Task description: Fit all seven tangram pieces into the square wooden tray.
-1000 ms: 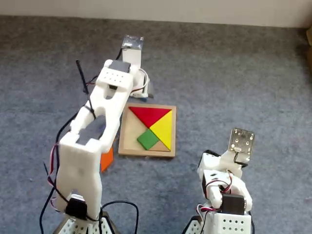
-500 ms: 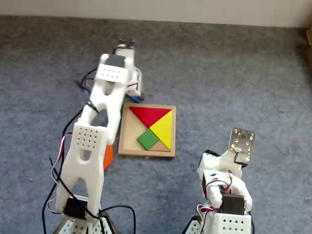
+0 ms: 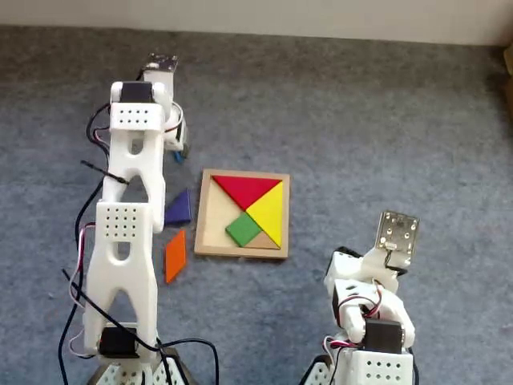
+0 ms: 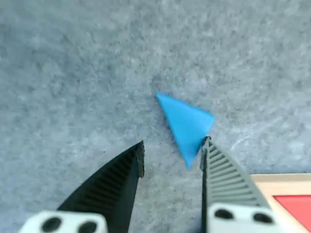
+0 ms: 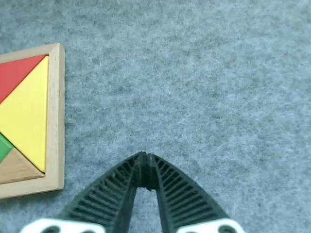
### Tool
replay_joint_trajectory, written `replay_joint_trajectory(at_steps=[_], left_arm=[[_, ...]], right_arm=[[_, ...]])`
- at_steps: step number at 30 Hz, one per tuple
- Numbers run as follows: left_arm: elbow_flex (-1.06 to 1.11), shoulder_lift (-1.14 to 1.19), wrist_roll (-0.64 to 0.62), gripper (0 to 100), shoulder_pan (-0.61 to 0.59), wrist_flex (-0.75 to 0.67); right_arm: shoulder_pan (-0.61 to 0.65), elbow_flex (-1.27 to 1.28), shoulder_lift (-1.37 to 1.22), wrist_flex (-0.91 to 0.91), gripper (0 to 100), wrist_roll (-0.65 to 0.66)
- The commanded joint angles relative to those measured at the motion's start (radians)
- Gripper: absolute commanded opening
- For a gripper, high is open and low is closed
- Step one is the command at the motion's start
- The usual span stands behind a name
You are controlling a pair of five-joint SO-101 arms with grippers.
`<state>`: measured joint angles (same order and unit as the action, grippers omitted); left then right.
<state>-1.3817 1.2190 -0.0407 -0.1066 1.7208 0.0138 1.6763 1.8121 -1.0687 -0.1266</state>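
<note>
Left gripper (image 4: 173,144) swung left over grey carpet (image 3: 385,120).

A counter (image 3: 401,120) covered in fuzzy blue-grey fabric, like short carpet, under even, soft light. Along its far edge runs a plain, pale strip (image 3: 337,18). Near the far right corner, a sliver of something tan (image 3: 509,72) shows.

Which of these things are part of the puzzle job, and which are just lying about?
Job: wooden tray, red triangle, yellow triangle, green square, purple triangle, orange piece, blue triangle, left hand.
Just there: grey carpet.
</note>
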Motion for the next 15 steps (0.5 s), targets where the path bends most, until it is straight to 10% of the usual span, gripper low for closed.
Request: replay_joint_trajectory(at_steps=[1, 15], left_arm=[[-0.074, -0.015, 0.021, 21, -0.008, 0.012], [-0.071, -0.002, -0.103, 29, -0.004, 0.003]], right_arm=[[-0.013, 0.143, 0.005, 0.024, 0.5, 0.009], [-0.013, 0.143, 0.005, 0.024, 0.5, 0.009]])
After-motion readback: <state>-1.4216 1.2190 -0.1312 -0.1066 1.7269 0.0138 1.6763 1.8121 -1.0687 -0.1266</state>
